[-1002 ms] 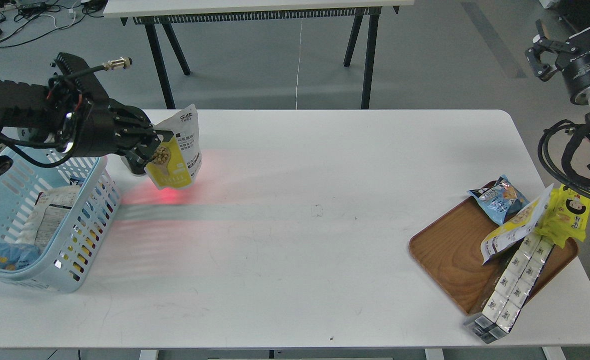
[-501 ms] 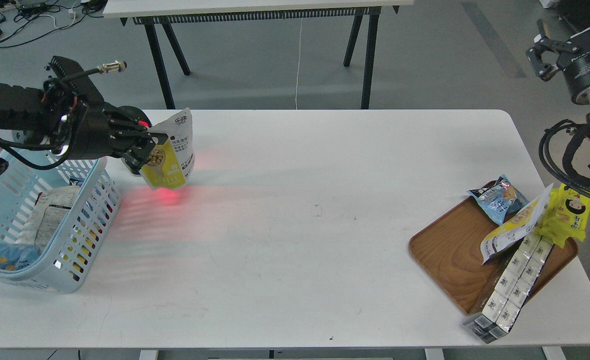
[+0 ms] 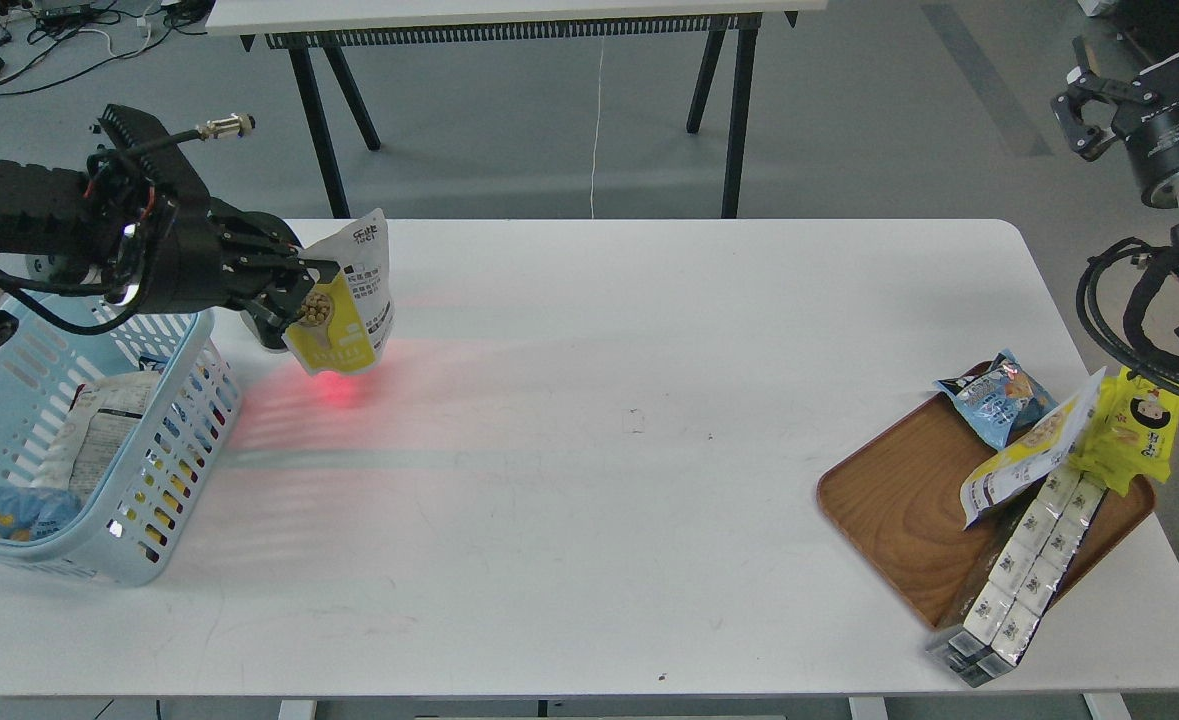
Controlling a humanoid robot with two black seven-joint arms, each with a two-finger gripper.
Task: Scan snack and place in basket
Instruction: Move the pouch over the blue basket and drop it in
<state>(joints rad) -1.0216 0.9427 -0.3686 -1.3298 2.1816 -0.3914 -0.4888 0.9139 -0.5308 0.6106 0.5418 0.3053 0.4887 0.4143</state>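
Snack up in the red scan light, basket next

Nearest us the basket point(image 3: 164, 480) sits at the table's point(image 3: 599, 560) left edge, already holding packets. Just beyond its rim, our left gripper point(image 3: 301, 290) clamps the snack point(image 3: 344, 310), which has shifted slightly since a moment ago (scan likely underway). The table's middle lies bare; tray point(image 3: 884, 510) far right. Our right gripper's point(image 3: 1084, 110) jaws: wide open.

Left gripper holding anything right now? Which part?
Yes: the left gripper is shut on the snack, pinching its left edge about mid-height. The pouch hangs above the table, beside the basket. The right gripper holds nothing.
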